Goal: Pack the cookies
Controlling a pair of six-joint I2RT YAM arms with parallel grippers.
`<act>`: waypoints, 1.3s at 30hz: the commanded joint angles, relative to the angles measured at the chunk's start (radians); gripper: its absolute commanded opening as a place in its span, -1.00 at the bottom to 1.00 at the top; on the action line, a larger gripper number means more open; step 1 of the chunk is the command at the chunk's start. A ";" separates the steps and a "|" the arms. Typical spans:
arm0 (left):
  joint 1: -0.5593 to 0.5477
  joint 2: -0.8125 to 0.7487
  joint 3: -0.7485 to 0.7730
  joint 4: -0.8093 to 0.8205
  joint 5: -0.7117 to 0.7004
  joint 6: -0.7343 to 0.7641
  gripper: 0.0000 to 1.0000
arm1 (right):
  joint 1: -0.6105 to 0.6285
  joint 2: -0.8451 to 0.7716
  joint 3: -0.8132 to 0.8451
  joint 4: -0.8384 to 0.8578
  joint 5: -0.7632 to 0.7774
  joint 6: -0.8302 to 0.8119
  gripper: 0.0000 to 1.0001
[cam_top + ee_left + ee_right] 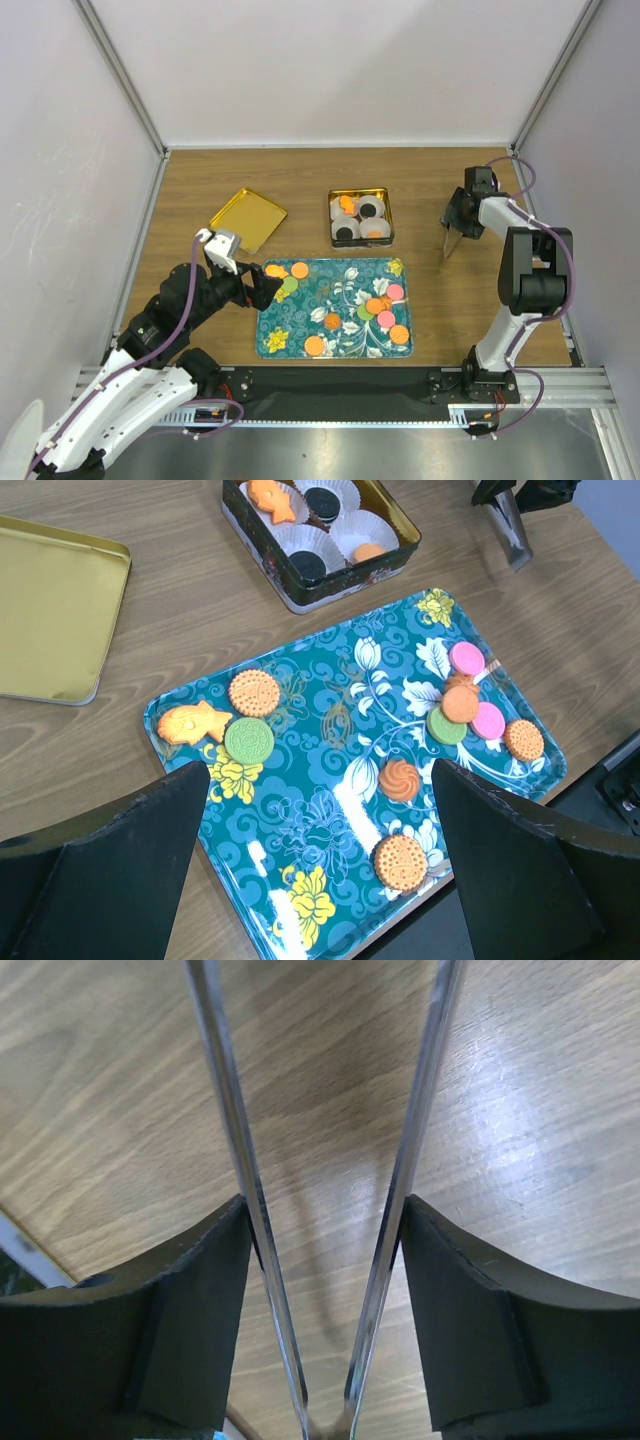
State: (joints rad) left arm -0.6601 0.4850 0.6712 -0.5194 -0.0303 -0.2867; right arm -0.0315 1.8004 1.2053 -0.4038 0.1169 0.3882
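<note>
Several cookies lie on the teal flowered tray (300,318): an orange and green group at its left end (285,272) and a pink, green and orange cluster at the right (385,305). In the left wrist view I see a green cookie (249,740), a fish-shaped orange one (193,723) and a swirled orange one (402,779). The dark tin (390,215) holds paper cups with orange and black cookies (346,204). My left gripper (262,287) hovers open over the tray's left part (320,770). My right gripper (462,215) is partly open around metal tongs (230,1140), right of the tin.
A gold lid (248,219) lies on the wooden table left of the tin, also seen as the gold lid (55,610) from the left wrist. The tongs' tips (447,250) point down at bare wood. White walls enclose the table on three sides.
</note>
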 commanded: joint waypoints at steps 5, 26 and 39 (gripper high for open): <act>-0.007 0.030 0.025 0.021 0.009 0.007 0.99 | -0.007 0.039 0.023 0.019 -0.031 -0.022 0.40; -0.009 0.113 0.027 0.013 -0.036 -0.006 1.00 | -0.010 -0.255 -0.136 -0.009 -0.054 -0.006 0.99; -0.006 0.207 0.070 -0.010 -0.097 -0.012 1.00 | 0.197 -0.650 -0.223 -0.047 -0.028 0.021 0.99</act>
State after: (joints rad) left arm -0.6609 0.6754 0.6788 -0.5350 -0.0853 -0.2882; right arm 0.0986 1.2106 0.9878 -0.4400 0.0528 0.3939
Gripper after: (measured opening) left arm 0.996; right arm 0.994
